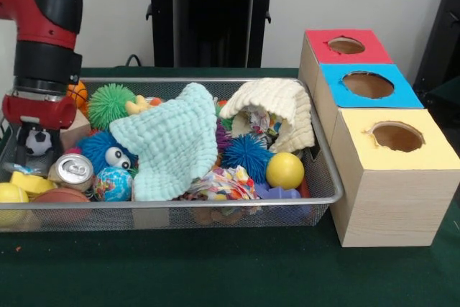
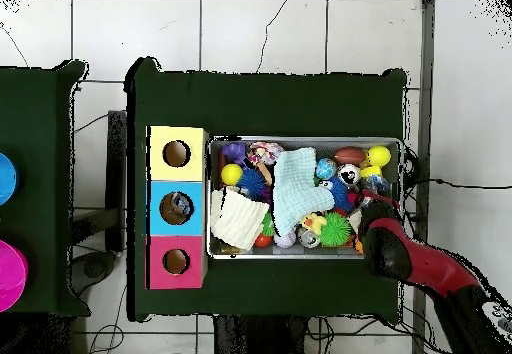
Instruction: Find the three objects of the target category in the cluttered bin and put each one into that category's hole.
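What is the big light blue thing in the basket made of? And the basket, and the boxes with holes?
The light blue thing looks like soft woven cloth: it droops in folds and has a bumpy, waffle-like surface. The basket seems to be silver wire mesh, since you can see through its walls. The boxes look like pale wood or cardboard, with painted or papered tops; hard to tell which.

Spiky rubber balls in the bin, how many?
4 visible: green spiky ball at the back beside the arm, blue spiky ball in the middle next to the yellow ball, purple spiky one between the two cloths, blue googly-eyed one under the mint cloth's edge. Cloths may hide more.
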Motion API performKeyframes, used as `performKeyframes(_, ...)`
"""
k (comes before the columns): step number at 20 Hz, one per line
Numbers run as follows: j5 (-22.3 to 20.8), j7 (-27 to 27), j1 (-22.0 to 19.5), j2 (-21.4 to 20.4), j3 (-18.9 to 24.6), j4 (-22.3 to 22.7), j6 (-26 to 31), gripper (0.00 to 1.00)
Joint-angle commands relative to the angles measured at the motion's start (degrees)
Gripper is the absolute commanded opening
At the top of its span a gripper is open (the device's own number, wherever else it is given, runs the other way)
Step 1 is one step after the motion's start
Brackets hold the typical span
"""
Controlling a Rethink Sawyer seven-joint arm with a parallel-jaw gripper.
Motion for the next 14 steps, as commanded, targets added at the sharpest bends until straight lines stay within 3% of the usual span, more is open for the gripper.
performKeyframes(1, -0.32, -7.83, -2.89, 14.9, 19.36, -14.82, 21.58, 1.0)
performKeyframes(2, -0.61, -9.6, -4.06, 15.61, 21.12, -14.69, 23.48, 1.0)
performKeyframes(6, -0.45, -7.99, -3.98, 14.22, 20.41, -12.76, 24.1, 1.0)
performKeyframes(12, 1.9, -14.43, -7.91, 15.87, 25.54, -9.49, 35.66, 1.0)
performKeyframes(14, 1.75, -15.09, -8.83, 15.9, 26.88, -8.38, 36.14, 1.0)
